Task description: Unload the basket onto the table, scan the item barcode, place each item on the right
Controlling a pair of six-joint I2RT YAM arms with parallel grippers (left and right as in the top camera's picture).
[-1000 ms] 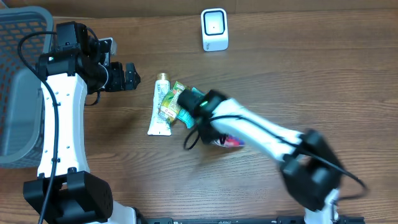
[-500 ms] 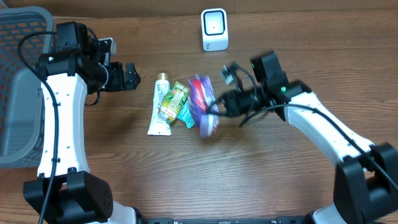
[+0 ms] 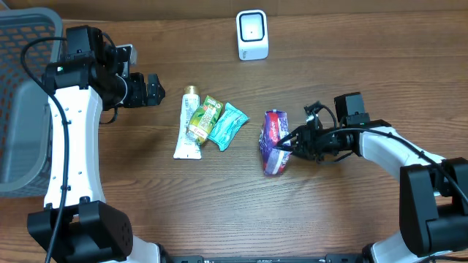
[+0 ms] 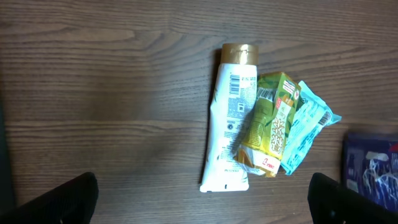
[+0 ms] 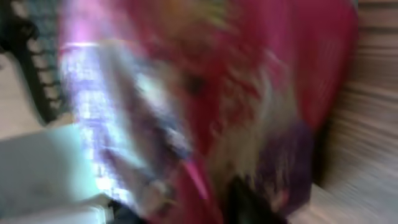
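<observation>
the purple-and-red packet (image 3: 273, 140) stood on its edge on the wooden bench (image 3: 183, 212), right of centre and well apart from the white scanner (image 3: 252, 34) that stood at the far edge. the right tool (image 3: 291, 146) was at the packet's right side, its fingers pointing left and reaching up to the wrapper. from overhead it was not clear whether they touched it, and the right wrist view was only a smear of pink, purple and silver, so i cannot tell how far that tool was open or whether it had hold of anything. the left tool (image 3: 152, 90) hung over the left part of the bench with its jaws spread wide and nothing between them. right of it on the bench lay a white tube (image 3: 188, 128) with a gold cap, a green packet (image 3: 202, 119) overlapping the tube's right edge, and a teal packet (image 3: 227, 126) touching the green one. a grey basket (image 3: 18, 109) stood at the far left.
</observation>
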